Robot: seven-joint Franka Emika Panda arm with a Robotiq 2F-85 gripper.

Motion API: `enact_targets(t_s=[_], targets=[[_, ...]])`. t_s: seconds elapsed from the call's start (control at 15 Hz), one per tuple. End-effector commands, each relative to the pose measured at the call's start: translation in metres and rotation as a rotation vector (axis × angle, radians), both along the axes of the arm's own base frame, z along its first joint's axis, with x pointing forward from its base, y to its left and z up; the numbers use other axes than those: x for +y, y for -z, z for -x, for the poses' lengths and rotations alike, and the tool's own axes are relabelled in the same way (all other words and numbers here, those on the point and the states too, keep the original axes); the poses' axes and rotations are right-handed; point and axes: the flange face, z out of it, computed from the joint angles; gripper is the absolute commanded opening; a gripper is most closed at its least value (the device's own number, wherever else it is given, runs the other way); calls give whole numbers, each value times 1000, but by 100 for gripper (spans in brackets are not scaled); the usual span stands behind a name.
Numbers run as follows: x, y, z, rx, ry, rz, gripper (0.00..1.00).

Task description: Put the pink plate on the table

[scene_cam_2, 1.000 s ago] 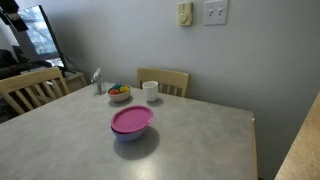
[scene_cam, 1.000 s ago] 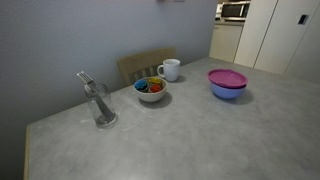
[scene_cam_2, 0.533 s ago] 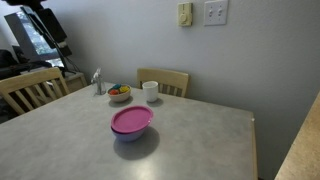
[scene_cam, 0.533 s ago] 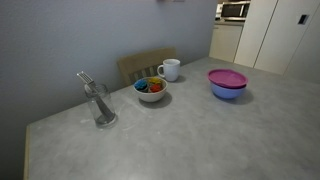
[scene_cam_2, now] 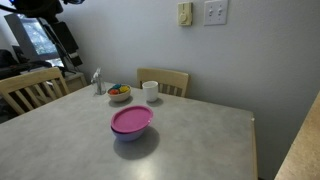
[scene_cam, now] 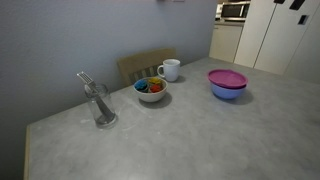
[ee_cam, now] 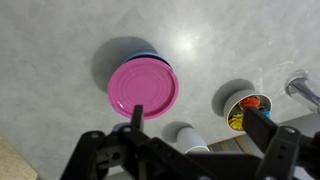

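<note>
The pink plate (scene_cam: 227, 76) rests on top of a lavender-blue bowl (scene_cam: 228, 92) on the grey speckled table (scene_cam: 180, 140). Both also show in an exterior view, the plate (scene_cam_2: 131, 119) above the bowl (scene_cam_2: 130, 134). In the wrist view the plate (ee_cam: 143, 88) is seen from high above, with the bowl's rim just showing behind it. My gripper (ee_cam: 197, 125) is open and empty, well above the table, with its fingers spread to either side of the white mug. The arm (scene_cam_2: 45, 8) shows dark at the top left of an exterior view.
A white bowl with colourful contents (scene_cam: 151, 89), a white mug (scene_cam: 170, 69) and a glass holding a utensil (scene_cam: 100, 104) stand near the table's far side. A wooden chair (scene_cam: 145, 64) is behind them. Another chair (scene_cam_2: 30, 88) stands at the table's end.
The arm has swung further into the top left of an exterior view. The plate, bowls and mug have not moved.
</note>
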Motion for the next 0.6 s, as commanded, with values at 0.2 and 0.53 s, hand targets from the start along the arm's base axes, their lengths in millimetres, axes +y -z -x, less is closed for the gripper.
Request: enact_targets(t_s=[0.2,0.53], targets=[[-22,25,-28,-7,-83,71,100],[-51,59,-52,106,-256,186,100]])
